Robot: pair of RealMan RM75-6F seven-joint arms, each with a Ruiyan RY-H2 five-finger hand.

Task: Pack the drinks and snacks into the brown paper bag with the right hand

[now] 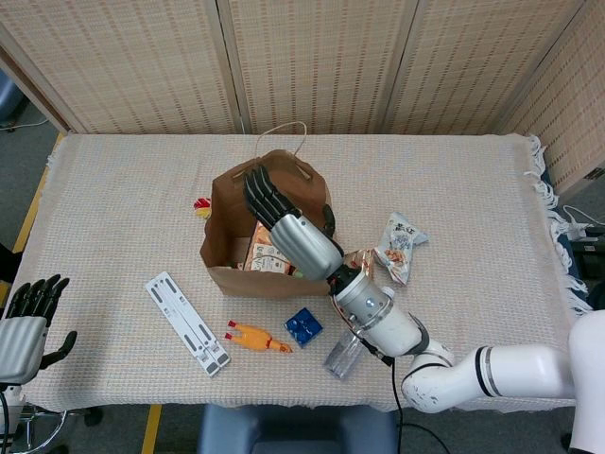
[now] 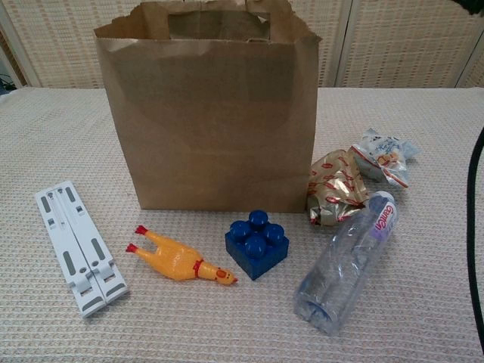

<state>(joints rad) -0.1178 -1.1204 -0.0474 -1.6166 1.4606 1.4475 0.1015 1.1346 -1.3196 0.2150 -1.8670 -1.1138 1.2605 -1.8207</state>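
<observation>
Now | right hand [image 1: 284, 216] released, fingers spread over brown paper bag [image 2: 208, 121] rim | snack inside [image 1: 267, 257]

On the clear plastic bottle [image 2: 346, 266] lying on its side you can read a purple label that looks like "CeniCan", though the letters are small and not certain. The print on the gold-and-red snack wrapper [image 2: 335, 187] and the white snack packet [image 2: 384, 155] is too small for you to read.

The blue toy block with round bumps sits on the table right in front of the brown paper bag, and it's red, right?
Not red. The blue toy block with round bumps is blue, as the chest view shows. It does sit on the table in front of the brown paper bag.
</observation>
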